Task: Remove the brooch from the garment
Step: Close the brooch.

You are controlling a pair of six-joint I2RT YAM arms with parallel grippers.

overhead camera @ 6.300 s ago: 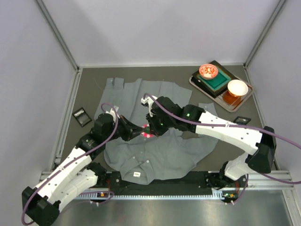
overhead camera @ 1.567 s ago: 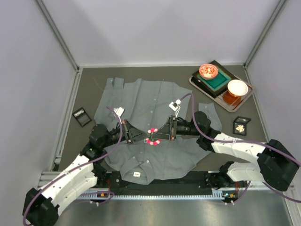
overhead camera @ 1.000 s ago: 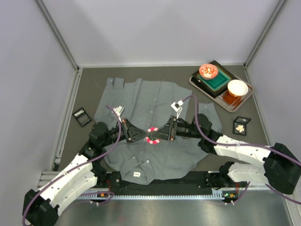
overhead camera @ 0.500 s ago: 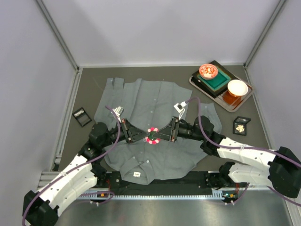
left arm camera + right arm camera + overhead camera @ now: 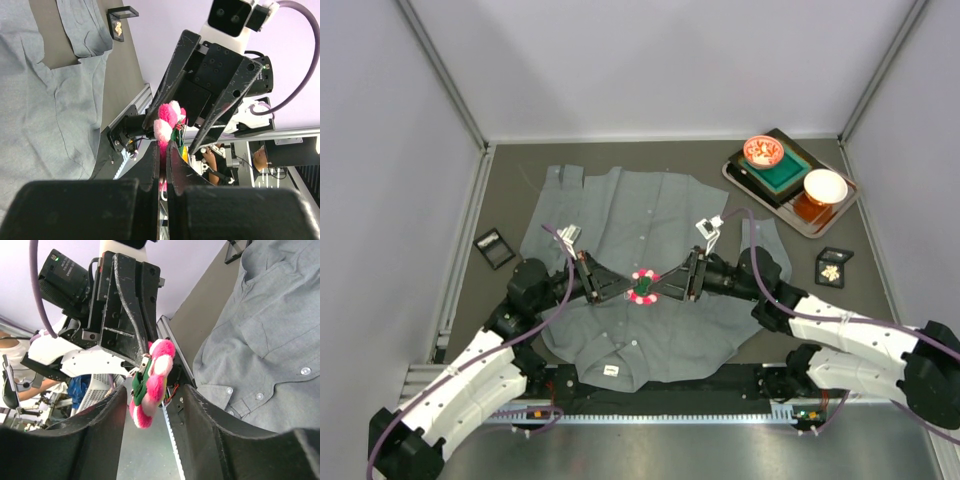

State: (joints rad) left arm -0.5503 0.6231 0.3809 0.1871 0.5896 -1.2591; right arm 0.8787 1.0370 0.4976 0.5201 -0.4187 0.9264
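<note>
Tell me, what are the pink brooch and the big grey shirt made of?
Brooch: probably fuzzy yarn or felt, matte; its pink-and-white edges look fluffy. Shirt: likely thin woven cloth, matte; it wrinkles and folds softly.

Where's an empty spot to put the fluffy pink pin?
Bare table lies between the shirt and the back wall, and left of it around the small black box. The tray corner and the shirt's middle are crowded.
</note>
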